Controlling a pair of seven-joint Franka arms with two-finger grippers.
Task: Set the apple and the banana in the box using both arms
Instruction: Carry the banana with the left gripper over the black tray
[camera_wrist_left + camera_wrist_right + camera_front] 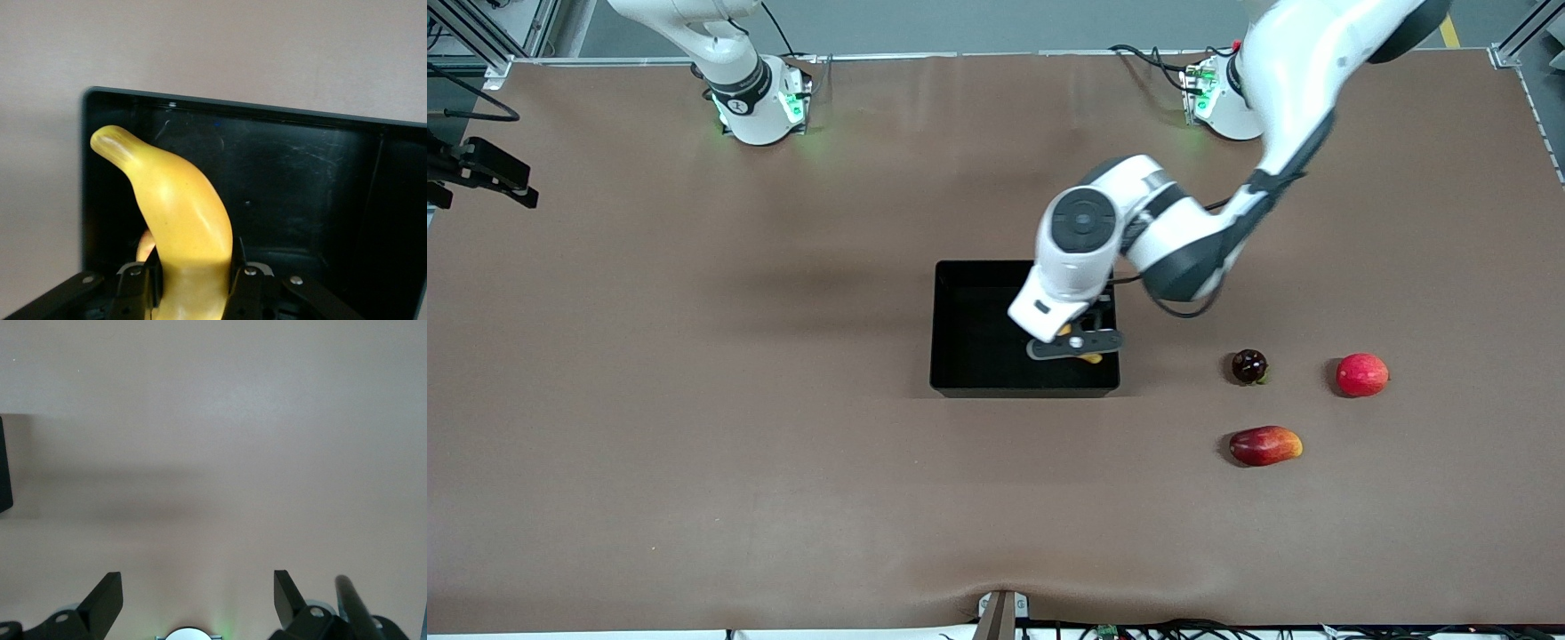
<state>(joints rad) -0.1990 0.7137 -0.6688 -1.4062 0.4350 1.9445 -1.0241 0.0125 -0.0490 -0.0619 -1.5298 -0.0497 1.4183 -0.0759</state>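
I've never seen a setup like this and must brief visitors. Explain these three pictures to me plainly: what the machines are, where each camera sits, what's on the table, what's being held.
Two white robot arms stand at a brown table. The wide picture comes from a high camera facing them; the other two come from cameras on each arm's wrist.

The left arm reaches over the black box, a shallow tray mid-table. Its left gripper is shut on a yellow banana, held over the box's inside; its wrist view shows this close up.

The right arm waits by its base. Its right gripper is open, holding nothing, over bare table.

Toward the left arm's end of the table lie three fruits: a small dark red round one, a pink-red round one, and, nearer the front camera, an elongated red-and-yellow one.
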